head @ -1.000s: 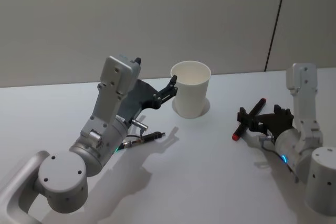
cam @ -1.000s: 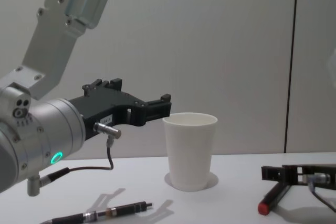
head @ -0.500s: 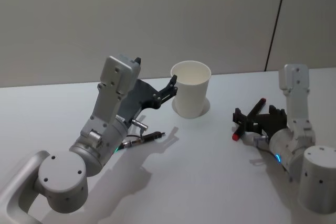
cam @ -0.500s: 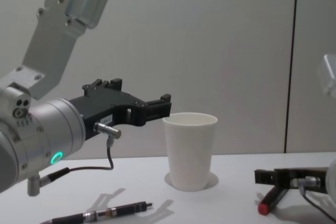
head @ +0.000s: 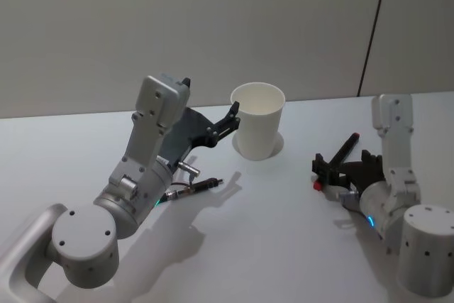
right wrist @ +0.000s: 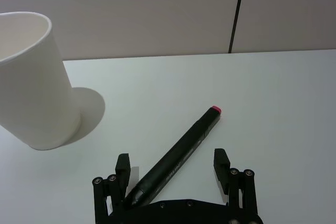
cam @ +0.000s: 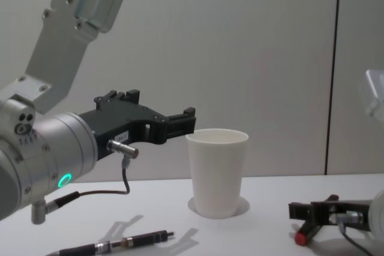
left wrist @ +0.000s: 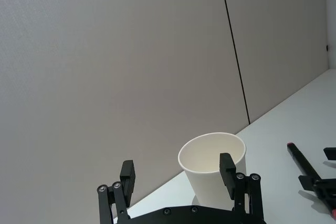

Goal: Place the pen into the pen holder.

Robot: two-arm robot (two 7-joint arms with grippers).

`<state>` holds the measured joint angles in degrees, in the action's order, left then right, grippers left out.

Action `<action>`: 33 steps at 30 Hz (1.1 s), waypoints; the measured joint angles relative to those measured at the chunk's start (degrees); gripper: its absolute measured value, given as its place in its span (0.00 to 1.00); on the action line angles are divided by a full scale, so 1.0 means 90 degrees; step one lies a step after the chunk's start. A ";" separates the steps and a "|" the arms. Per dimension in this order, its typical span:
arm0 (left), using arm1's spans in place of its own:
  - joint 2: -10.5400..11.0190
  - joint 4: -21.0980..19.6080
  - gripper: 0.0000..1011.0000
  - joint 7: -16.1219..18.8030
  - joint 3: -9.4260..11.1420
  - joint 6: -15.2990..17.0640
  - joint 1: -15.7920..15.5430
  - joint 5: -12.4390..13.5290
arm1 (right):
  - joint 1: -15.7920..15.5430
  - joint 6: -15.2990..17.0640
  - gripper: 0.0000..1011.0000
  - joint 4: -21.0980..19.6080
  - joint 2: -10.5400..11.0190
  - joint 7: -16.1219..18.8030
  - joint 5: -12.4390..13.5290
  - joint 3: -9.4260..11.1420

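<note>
Head view: the cup [head: 257, 129] stands upright on the table [head: 284, 239], far centre. The left gripper [head: 228, 120] hangs just beside its rim. The pen [head: 346, 147] lies flat to the cup's right, well apart from it, with the right gripper [head: 340, 165] low over its nearer half. A second pen [head: 202, 185] lies by the left arm. Left wrist view: the left fingers [left wrist: 127, 172] are spread and hold nothing; the cup shows beyond them. Right wrist view: the right fingers [right wrist: 221, 162] are spread to either side of the pen [right wrist: 181, 153], which crosses the gap on a slant, its near end close to one finger. No grasp is made. Chest view: the right gripper sits at table level over the pen's red end [cam: 302, 237], and the cup rim is level with the left gripper. Hazards, as judged: closing on a slanted pen may twist it or push it out of the jaws. A grip near one end may let it droop during the lift. The cup is light paper, so contact from the left gripper, or a pen lowered against its wall, may tip it. Count: two pens, one cup, two grippers.
</note>
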<state>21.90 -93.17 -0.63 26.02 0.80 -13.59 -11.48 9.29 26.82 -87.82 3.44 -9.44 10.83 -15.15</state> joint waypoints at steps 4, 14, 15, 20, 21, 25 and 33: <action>0.0000 0.0000 0.99 0.0000 0.0000 0.0000 0.0000 0.0000 | -0.0002 -0.0011 0.99 0.0009 -0.0030 -0.0004 -0.0037 -0.0013; 0.0000 0.0000 0.99 0.0000 0.0000 0.0000 0.0000 0.0000 | 0.0023 -0.0049 0.99 0.0080 -0.0101 -0.0002 -0.0135 -0.0041; 0.0000 0.0000 0.99 0.0000 0.0000 0.0000 0.0000 0.0000 | 0.0024 -0.0049 0.99 0.0083 -0.0106 -0.0002 -0.0141 -0.0042; 0.0000 0.0000 0.99 0.0000 0.0000 0.0000 0.0000 0.0000 | 0.0024 -0.0032 0.99 0.0090 -0.0139 -0.0027 -0.0196 -0.0053; 0.0000 0.0000 0.99 0.0000 0.0000 0.0000 0.0000 0.0000 | 0.0023 -0.0025 0.99 0.0090 -0.0142 -0.0033 -0.0204 -0.0054; 0.0000 0.0000 0.99 0.0000 0.0000 0.0000 0.0000 0.0000 | 0.0018 0.0017 0.99 0.0088 -0.0158 -0.0048 -0.0269 -0.0064; 0.0000 0.0000 0.99 0.0000 0.0000 0.0000 0.0000 0.0000 | 0.0018 0.0161 0.99 0.0064 -0.0177 -0.0029 -0.0544 -0.0105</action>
<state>21.89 -93.17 -0.63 26.02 0.80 -13.58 -11.48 9.46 28.27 -87.25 1.85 -9.70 5.93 -16.10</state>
